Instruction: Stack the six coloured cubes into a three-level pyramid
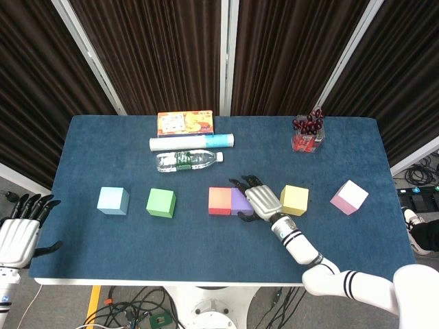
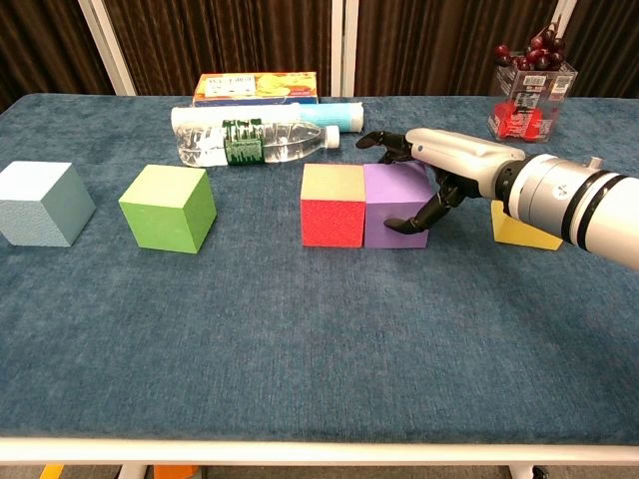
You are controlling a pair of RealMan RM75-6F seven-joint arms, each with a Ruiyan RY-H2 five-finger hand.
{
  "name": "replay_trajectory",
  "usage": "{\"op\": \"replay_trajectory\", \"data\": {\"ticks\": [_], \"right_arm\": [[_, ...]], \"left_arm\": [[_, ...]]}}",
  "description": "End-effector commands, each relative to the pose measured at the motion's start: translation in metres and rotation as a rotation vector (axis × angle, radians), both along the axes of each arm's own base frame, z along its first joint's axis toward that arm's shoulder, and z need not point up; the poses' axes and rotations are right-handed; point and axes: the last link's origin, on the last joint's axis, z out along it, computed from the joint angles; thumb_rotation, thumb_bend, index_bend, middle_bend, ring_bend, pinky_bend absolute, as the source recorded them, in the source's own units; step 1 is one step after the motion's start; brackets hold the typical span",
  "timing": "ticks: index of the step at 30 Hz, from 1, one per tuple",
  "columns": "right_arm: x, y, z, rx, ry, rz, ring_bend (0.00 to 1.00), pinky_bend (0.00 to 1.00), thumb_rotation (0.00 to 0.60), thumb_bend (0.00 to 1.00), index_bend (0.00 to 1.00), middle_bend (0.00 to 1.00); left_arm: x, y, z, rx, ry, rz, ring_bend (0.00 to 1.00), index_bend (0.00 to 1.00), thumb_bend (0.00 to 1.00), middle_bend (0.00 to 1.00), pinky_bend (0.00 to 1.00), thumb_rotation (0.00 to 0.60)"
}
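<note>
**Asker:** Head view first. Where are the cubes?

**Me:** All six sit on the blue table, none stacked. From my left: the light blue cube, then the green cube, each standing alone. Next comes the red cube, touching the purple cube side by side. Past my right hand is the yellow cube, and the pink cube lies well apart, turned at an angle.

**Asker:** What is your right hand doing?

**Me:** My right hand is wrapped around the purple cube's right side. In the chest view my fingers reach over its back top edge, and my thumb presses the front face low down. So I grip that cube while it rests on the table against the red one. The yellow cube is just beside my wrist, partly hidden behind it.

**Asker:** And the left?

**Me:** My left hand hangs off the table's near left corner, fingers spread, holding nothing. Only the head view shows it.

**Asker:** Anything else on the table?

**Me:** At the back, a snack box, a white roll and a water bottle lying on its side. Near the far right stands a clear box of cherries.
</note>
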Motion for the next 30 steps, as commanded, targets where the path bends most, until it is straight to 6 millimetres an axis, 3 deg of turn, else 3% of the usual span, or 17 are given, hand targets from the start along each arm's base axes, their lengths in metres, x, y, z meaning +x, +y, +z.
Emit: {"op": "replay_trajectory", "data": {"ticks": [1,6,9,13,19,23,30], "right_arm": [[-0.001,0.001,0.001,0.004,0.003,0.001,0.00,0.00,0.600,0.22,0.00,0.13],[-0.001,0.005,0.007,0.001,-0.011,0.003,0.00,0.00,0.600,0.22,0.00,0.08],[0.001,0.007,0.021,-0.018,-0.027,0.012,0.00,0.00,0.600,0.22,0.00,0.04],[0.002,0.008,0.055,-0.080,-0.045,0.033,0.00,0.00,0.600,0.21,0.00,0.03],[-0.006,0.007,0.122,-0.213,-0.039,0.031,0.00,0.00,0.600,0.21,0.00,0.04],[-0.017,0.007,0.158,-0.279,-0.013,0.001,0.00,0.00,0.600,0.21,0.00,0.05],[-0.039,0.010,0.195,-0.346,0.009,-0.056,0.00,0.00,0.600,0.21,0.00,0.06]], "left_arm": [[0.001,0.000,0.000,0.000,0.001,-0.003,0.05,0.19,0.00,0.13,0.00,0.600],[0.003,0.002,0.000,-0.007,0.011,-0.017,0.05,0.19,0.00,0.13,0.00,0.600],[0.007,0.007,0.000,-0.019,0.022,-0.037,0.05,0.19,0.00,0.13,0.00,0.600],[0.018,0.020,-0.001,-0.057,0.009,-0.090,0.05,0.19,0.00,0.13,0.00,0.600],[0.047,0.056,-0.007,-0.163,-0.042,-0.206,0.05,0.19,0.00,0.13,0.00,0.600],[0.072,0.082,-0.024,-0.265,-0.038,-0.275,0.05,0.19,0.00,0.13,0.00,0.600],[0.096,0.121,-0.063,-0.396,0.042,-0.304,0.05,0.19,0.00,0.13,0.00,0.600]]}}
